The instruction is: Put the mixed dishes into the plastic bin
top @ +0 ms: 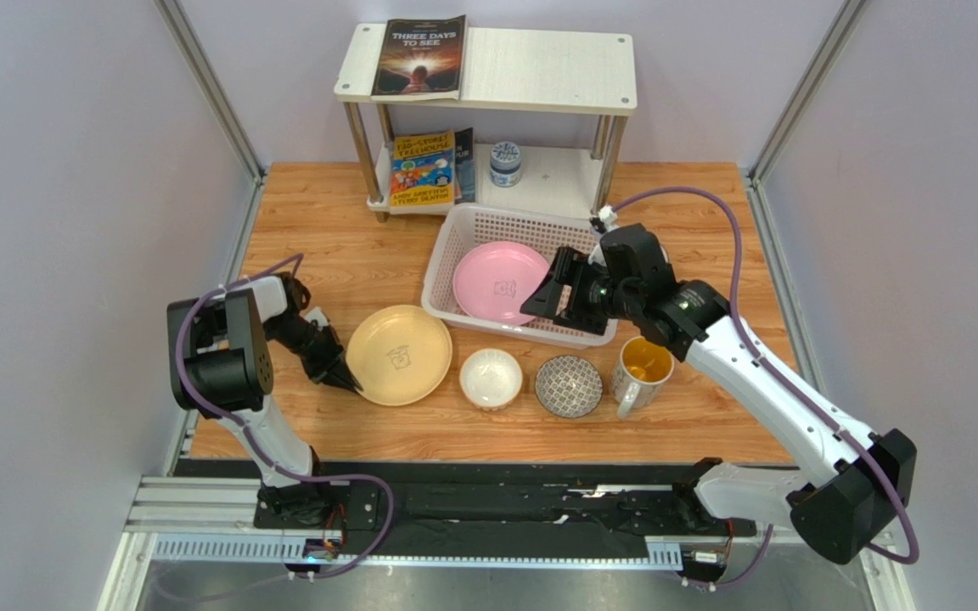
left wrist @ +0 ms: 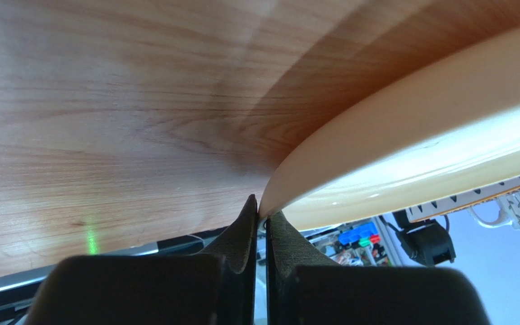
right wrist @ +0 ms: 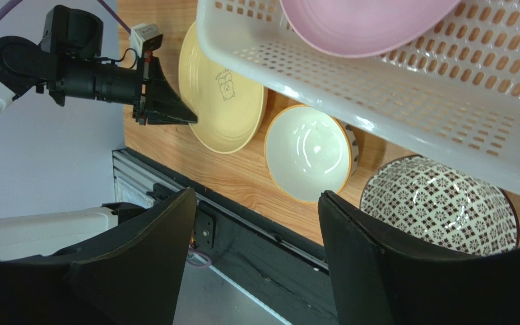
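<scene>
The pale yellow plate (top: 399, 354) (left wrist: 412, 156) lies on the wood at front left. My left gripper (top: 345, 379) (left wrist: 263, 213) is shut with its tips pinching the plate's left rim. The pink plate (top: 501, 280) (right wrist: 364, 27) lies inside the plastic bin (top: 456, 236) (right wrist: 391, 88). My right gripper (top: 543, 303) (right wrist: 257, 195) hangs open and empty over the bin's front edge. In front of the bin stand a small white bowl (top: 490, 377) (right wrist: 308, 152), a grey patterned bowl (top: 568, 385) (right wrist: 439, 203) and a yellow-lined mug (top: 642, 369).
A white two-tier shelf (top: 545, 70) stands at the back with a book on top, more books below and a small blue-and-white jar (top: 504, 162). Grey walls close in on both sides. A black rail runs along the table's near edge.
</scene>
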Tool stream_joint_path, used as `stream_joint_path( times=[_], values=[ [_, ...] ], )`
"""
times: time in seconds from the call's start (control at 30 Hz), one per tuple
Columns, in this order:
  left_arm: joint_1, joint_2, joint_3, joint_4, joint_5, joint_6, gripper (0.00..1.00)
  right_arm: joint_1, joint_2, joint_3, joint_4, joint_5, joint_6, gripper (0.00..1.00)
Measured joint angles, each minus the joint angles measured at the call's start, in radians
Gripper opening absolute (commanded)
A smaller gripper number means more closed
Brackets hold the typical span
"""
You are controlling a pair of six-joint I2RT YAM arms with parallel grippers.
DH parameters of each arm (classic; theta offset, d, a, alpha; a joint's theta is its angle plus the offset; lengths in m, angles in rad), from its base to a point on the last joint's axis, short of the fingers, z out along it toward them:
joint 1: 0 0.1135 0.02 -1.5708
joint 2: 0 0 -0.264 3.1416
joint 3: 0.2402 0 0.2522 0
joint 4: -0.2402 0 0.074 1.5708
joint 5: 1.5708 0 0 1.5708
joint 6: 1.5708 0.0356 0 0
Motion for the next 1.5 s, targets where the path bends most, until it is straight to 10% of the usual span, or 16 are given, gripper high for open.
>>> stream_joint_path(
  times=[0.8,1.5],
  values=[
    [0.107,-0.565,0.171,-0.312,-0.285,-0.051,0.00,0.082,0.108,-0.007,-0.011,-0.011,0.035,0.76],
    [0.110,-0.719,0.103,-0.295,0.008,-0.113,0.00,0.402,0.539,0.301,0.219,0.016,0.113,0.79]
  ],
)
